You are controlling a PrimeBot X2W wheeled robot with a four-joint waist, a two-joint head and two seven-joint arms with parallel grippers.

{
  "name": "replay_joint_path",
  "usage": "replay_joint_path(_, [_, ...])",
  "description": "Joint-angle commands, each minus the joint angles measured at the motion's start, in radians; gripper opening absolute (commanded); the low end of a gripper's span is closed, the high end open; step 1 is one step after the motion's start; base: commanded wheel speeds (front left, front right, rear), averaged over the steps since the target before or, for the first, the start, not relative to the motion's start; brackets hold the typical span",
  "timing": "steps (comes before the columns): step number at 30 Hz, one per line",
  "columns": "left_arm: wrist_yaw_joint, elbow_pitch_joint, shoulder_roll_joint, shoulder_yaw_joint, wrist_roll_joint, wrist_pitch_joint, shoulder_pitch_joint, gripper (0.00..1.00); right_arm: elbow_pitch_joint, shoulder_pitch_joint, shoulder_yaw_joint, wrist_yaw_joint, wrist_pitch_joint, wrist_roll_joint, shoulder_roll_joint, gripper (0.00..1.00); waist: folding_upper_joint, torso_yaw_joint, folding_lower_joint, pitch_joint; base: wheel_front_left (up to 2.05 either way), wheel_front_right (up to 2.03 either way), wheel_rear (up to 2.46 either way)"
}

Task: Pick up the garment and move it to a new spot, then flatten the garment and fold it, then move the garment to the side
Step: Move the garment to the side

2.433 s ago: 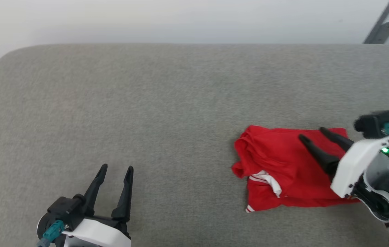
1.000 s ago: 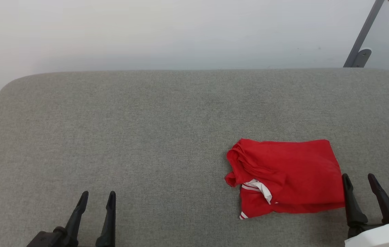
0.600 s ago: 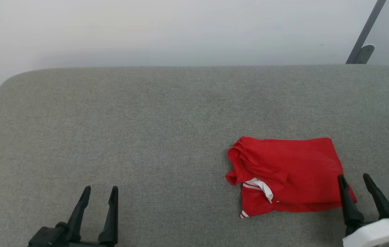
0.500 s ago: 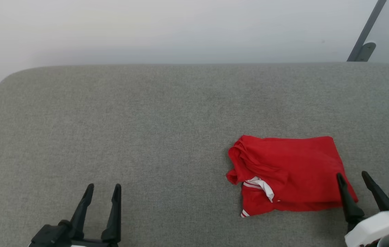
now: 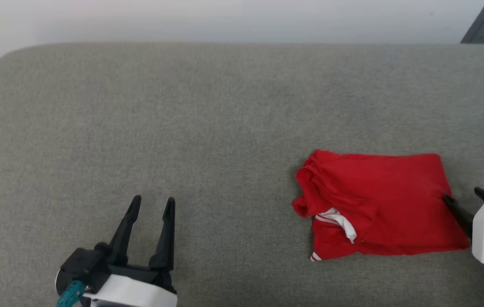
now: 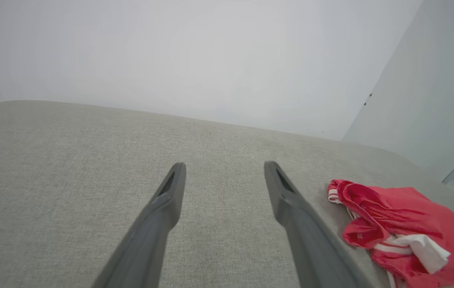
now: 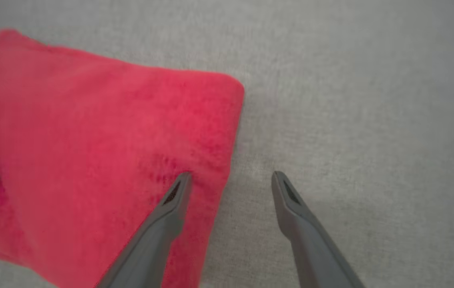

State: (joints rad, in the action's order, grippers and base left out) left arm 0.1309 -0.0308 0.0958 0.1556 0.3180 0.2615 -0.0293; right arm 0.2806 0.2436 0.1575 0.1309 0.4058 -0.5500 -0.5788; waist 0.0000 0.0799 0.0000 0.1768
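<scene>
Garment (image 5: pixel 378 204): red, folded to a rough rectangle, lying on the right part of the grey padded surface (image 5: pixel 182 128); left edge bunched.
Sleeve end (image 5: pixel 346 224): white with striped trim, exposed near the garment's near-left corner.
Left gripper (image 5: pixel 153 198): fingers moderately spread, nothing between them; over bare surface at near left, well apart from the garment.
Right gripper (image 5: pixel 462 194): fingers spread, gripping nothing; straddles the garment's right edge, one finger over red fabric, the other over bare surface.
Finger-to-fabric contact: cannot tell.
</scene>
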Motion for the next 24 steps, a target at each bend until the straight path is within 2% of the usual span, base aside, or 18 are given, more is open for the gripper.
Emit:
replay_joint_path(1, [-0.001,-0.003,-0.004,0.007,0.005,0.005,0.027,1.00,0.012,0.020,0.024,0.000,0.082,-0.037,-0.018,1.00,0.0000,0.022,0.0000,0.042,0.00,0.00,0.00])
replay_joint_path(3, [-0.001,-0.005,-0.008,0.012,0.005,0.005,0.044,1.00,0.010,0.036,0.047,0.000,0.154,-0.077,-0.037,1.00,0.0000,0.029,0.0000,0.064,0.00,0.00,0.00])
replay_joint_path(8, [-0.001,-0.007,-0.016,0.012,0.006,0.005,0.072,1.00,0.010,0.049,0.067,0.000,0.210,-0.127,-0.051,1.00,0.0000,0.038,0.0000,0.103,0.00,0.00,0.00])
replay_joint_path(11, [-0.001,-0.010,-0.019,0.012,0.006,0.005,0.086,1.00,0.034,0.050,0.073,0.000,0.233,-0.156,-0.039,1.00,0.0000,0.038,0.0000,0.123,0.00,0.00,0.00])
replay_joint_path(12, [-0.001,-0.012,-0.019,0.014,0.005,0.005,0.090,1.00,0.041,0.048,0.083,0.000,0.244,-0.163,-0.035,0.43,0.0000,0.036,0.0000,0.129,0.00,0.00,0.00])
replay_joint_path(13, [-0.001,-0.014,-0.019,0.014,0.004,0.005,0.094,1.00,0.046,0.046,0.089,0.000,0.249,-0.169,-0.030,0.08,0.0000,0.033,0.0000,0.135,0.00,0.00,0.00])
replay_joint_path(14, [-0.001,-0.014,-0.019,0.013,0.002,0.005,0.098,1.00,0.054,0.046,0.089,0.000,0.254,-0.178,-0.024,0.00,0.0000,0.029,0.0000,0.139,0.00,0.00,0.00])
replay_joint_path(19, [-0.001,-0.016,-0.010,0.011,-0.009,0.005,0.116,1.00,0.065,0.065,0.079,-0.005,0.232,-0.197,-0.034,0.00,0.0000,-0.006,0.0000,0.157,0.00,0.00,0.00])
replay_joint_path(24, [-0.001,-0.018,0.010,0.023,-0.023,0.005,0.143,1.00,0.075,0.102,-0.001,-0.007,0.152,-0.202,-0.052,0.00,0.0000,-0.067,0.0000,0.175,0.00,0.00,0.00])
